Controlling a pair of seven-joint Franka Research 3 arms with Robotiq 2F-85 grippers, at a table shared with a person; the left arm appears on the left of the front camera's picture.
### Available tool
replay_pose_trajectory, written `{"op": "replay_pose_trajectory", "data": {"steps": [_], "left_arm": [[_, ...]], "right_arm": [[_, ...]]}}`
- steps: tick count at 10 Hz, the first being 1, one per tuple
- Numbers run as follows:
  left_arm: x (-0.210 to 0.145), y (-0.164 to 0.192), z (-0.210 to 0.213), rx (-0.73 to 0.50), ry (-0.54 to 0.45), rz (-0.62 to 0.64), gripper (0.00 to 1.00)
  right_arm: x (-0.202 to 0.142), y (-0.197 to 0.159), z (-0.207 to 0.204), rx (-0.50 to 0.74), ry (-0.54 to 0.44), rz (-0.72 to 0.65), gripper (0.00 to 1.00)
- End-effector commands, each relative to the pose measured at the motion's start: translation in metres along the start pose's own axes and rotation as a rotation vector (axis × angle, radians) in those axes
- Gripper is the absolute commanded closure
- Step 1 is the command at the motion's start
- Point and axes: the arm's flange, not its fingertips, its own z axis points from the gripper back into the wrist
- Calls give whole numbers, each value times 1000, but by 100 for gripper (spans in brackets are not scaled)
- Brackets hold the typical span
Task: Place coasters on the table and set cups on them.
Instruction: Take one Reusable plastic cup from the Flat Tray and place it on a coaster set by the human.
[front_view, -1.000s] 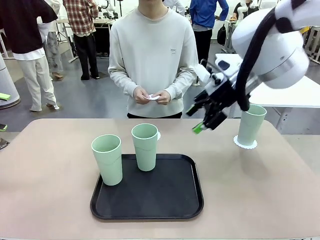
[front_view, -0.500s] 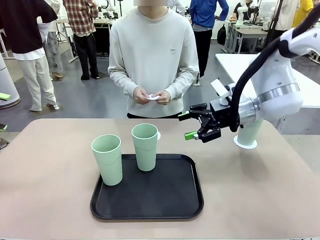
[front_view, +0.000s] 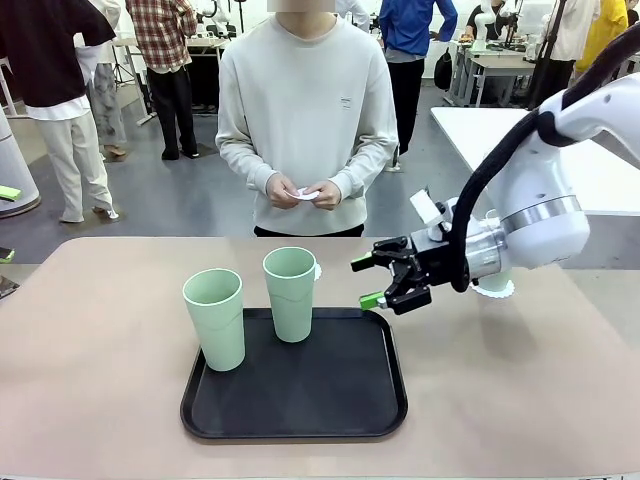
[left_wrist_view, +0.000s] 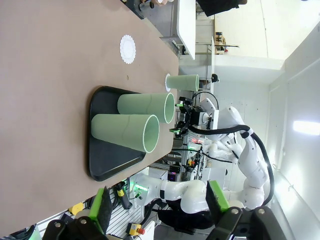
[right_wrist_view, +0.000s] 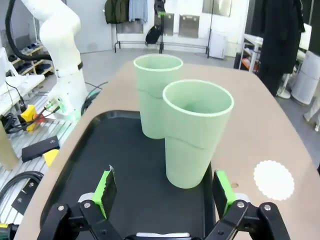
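Two cups to shift yet, judging by the black tray (front_view: 300, 400): rear cup (front_view: 290, 295) upright at its 12 o'clock, left cup (front_view: 212, 320) at 10. Third cup (left_wrist_view: 182, 82) on a coaster (front_view: 497, 289) toward the table's (front_view: 100, 300) 2 o'clock. Right gripper (front_view: 367, 282) spread wide by the tray's 2 o'clock corner, facing the rear cup; left gripper (left_wrist_view: 160, 205) spread too (nothing held). Probably light, slick, tippy: pinch mid-wall, gently.

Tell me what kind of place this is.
Probably a robot lab: a white robot arm works at the table, a second arm stands by loose cables, and people stand behind.
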Motion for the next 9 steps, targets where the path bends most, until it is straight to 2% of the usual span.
{"op": "replay_pose_trajectory", "data": {"steps": [1,3,6,9], "left_arm": [[1,-2,-1,-22,-1,-17,0],[1,-2,-1,-22,-1,-17,0],[1,-2,-1,-22,-1,-17,0],[1,-2,-1,-22,-1,-17,0]], "right_arm": [[-14,-8,-20,-69,50,-7,0],[-28,-18,-35,-94,82,-43,0],[-30,-24,-58,-64,42,-20,0],[-32,-39,-78,-77,59,-62,0]]}}
